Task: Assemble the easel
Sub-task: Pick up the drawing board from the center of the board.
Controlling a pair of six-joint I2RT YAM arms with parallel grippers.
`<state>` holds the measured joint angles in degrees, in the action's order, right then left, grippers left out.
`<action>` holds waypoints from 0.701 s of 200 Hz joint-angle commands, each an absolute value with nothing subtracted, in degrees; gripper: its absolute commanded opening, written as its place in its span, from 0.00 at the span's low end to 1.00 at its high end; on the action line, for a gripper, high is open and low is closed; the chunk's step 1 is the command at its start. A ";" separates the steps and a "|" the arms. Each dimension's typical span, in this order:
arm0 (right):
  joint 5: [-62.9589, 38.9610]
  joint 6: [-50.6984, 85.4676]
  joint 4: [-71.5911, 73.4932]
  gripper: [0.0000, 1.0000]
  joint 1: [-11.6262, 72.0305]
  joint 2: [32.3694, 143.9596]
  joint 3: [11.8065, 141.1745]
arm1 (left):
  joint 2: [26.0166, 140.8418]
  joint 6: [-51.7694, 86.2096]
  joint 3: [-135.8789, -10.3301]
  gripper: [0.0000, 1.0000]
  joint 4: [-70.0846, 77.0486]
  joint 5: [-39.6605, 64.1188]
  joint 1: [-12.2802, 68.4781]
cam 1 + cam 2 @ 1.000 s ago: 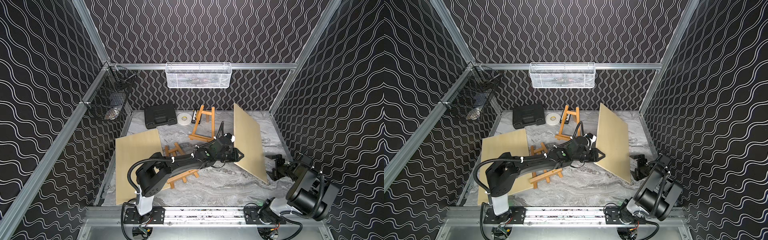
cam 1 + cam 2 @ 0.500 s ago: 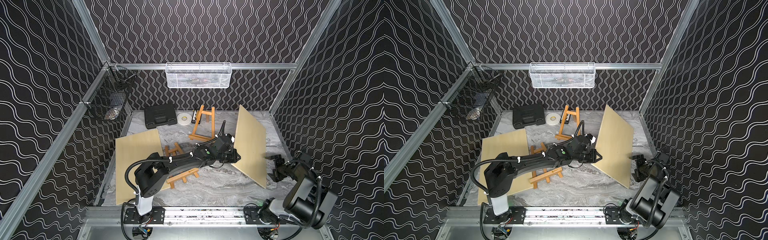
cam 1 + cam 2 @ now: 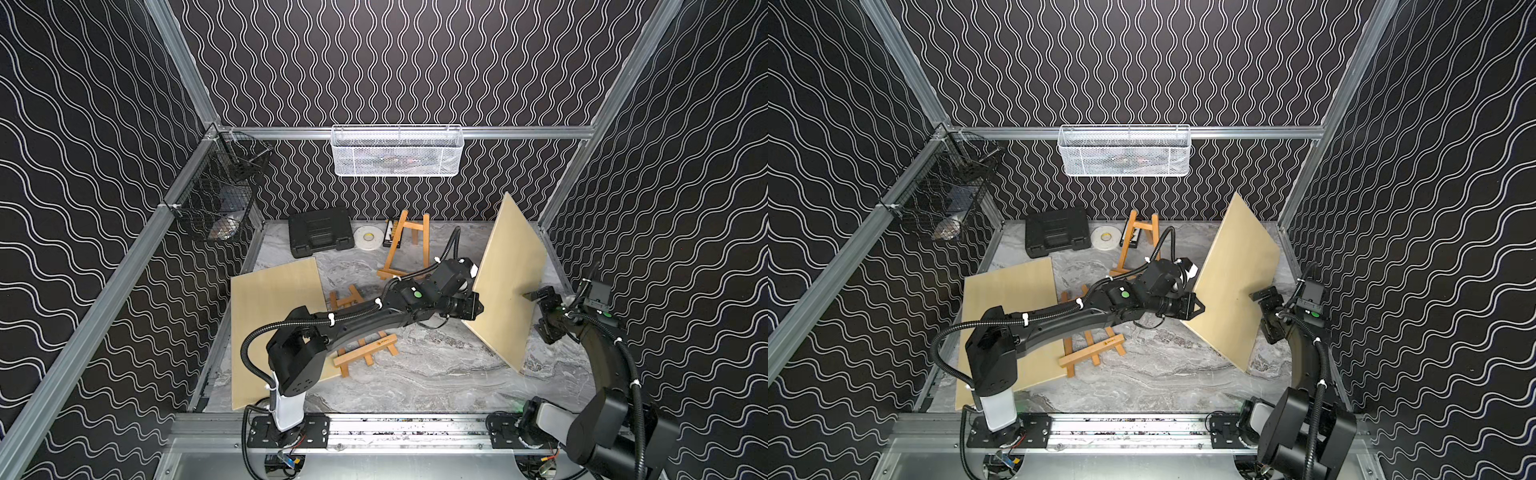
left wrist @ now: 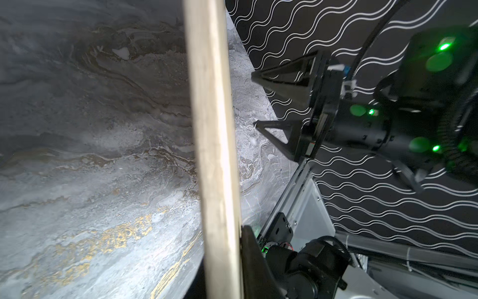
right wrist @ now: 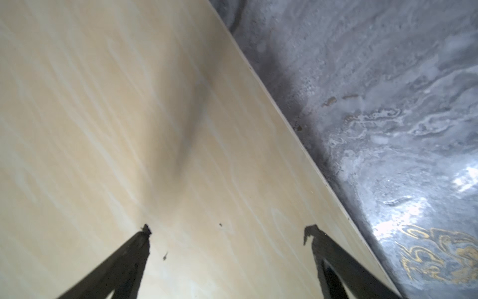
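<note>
Farthest left of the raised board, a second pale plywood panel (image 3: 274, 316) lies flat on the grey marbled tabletop (image 3: 436, 374), out of the way. Nearer the board, one small orange-wood easel frame lies flat, partly under the left arm. Behind it, just left of the board's far edge, an orange wooden A-frame easel (image 3: 409, 245) stands upright. I judge it to be the stand this board is meant for.

The left gripper (image 3: 473, 309) has its jaws closed narrow on the left edge of the large pale plywood board (image 3: 509, 274). It holds the board steeply tilted, lowest corner down at the tabletop, probably so the table takes some weight. Right of the board, the right gripper (image 3: 540, 316) has its jaws spread wide and holds nothing. It faces the side turned toward its own arm, likely as a brace against tipping.

The top views cannot settle that contact. The left wrist view shows the board end-on, one finger (image 4: 252, 259) pressed to it and the right gripper's tips seemingly a little clear. The right wrist view shows only those fingertips (image 5: 141, 240) over bare wood, so I cannot tell whether they are touching it.
</note>
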<state>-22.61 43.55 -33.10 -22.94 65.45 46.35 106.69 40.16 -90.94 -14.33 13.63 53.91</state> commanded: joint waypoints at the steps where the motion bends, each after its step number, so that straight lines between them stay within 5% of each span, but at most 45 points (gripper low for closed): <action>1: -18.99 43.94 -37.88 1.00 -20.69 64.15 50.08 | 105.92 27.84 -94.31 0.00 -11.45 10.57 53.66; 140: -19.05 40.42 -53.76 1.00 -13.26 60.87 71.76 | 105.81 7.42 -108.42 0.00 -30.43 5.25 53.44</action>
